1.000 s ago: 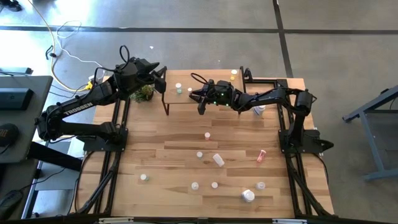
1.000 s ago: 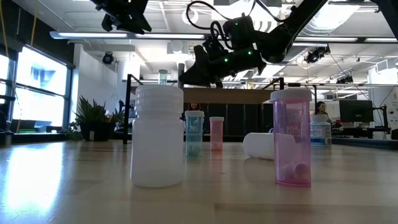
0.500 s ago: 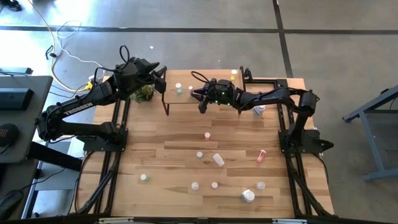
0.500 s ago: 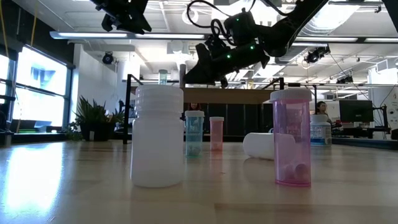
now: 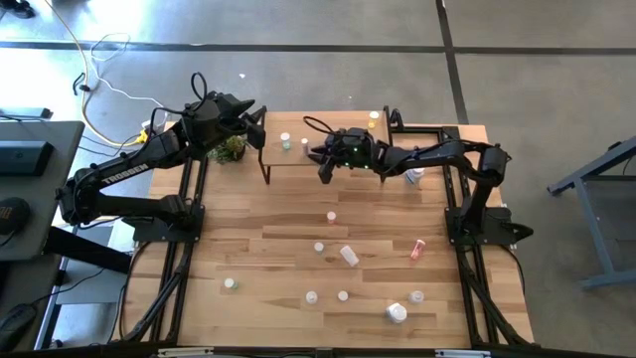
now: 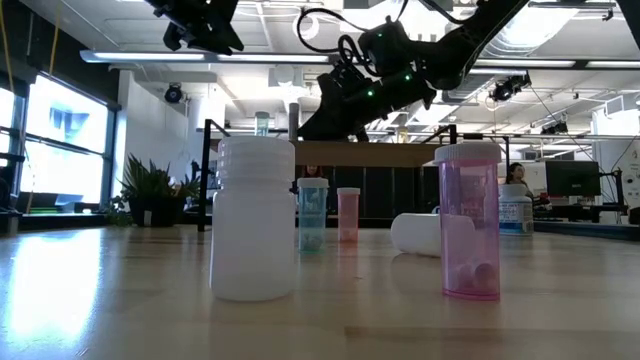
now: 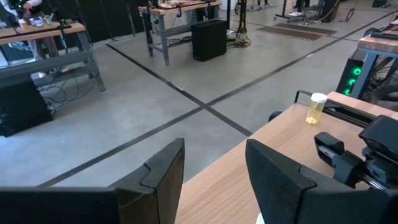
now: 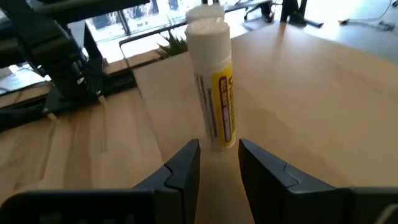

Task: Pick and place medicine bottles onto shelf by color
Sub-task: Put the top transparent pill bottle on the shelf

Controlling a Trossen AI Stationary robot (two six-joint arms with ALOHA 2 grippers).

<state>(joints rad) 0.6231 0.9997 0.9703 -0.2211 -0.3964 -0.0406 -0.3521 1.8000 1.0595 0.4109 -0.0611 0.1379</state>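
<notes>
The shelf is a light-wood board at the table's far side. On it stand a white bottle with a yellow label, a blue-green bottle with a white cap toward the left, and a yellow bottle at the far right corner. My right gripper is open, low over the shelf, with one finger on each side of the labelled bottle's foot and not touching it. My left gripper is open, high above the shelf's far left corner. Several small bottles stand or lie on the table.
A small green plant sits left of the shelf under my left arm. A larger white bottle and a pink one stand near the table's near edge. Another white bottle stands beside my right arm. Open tabletop lies between shelf and loose bottles.
My right gripper has stayed at about the same height above the shelf, drawing slightly toward the table's right. The labelled bottle stays upright on the shelf.
</notes>
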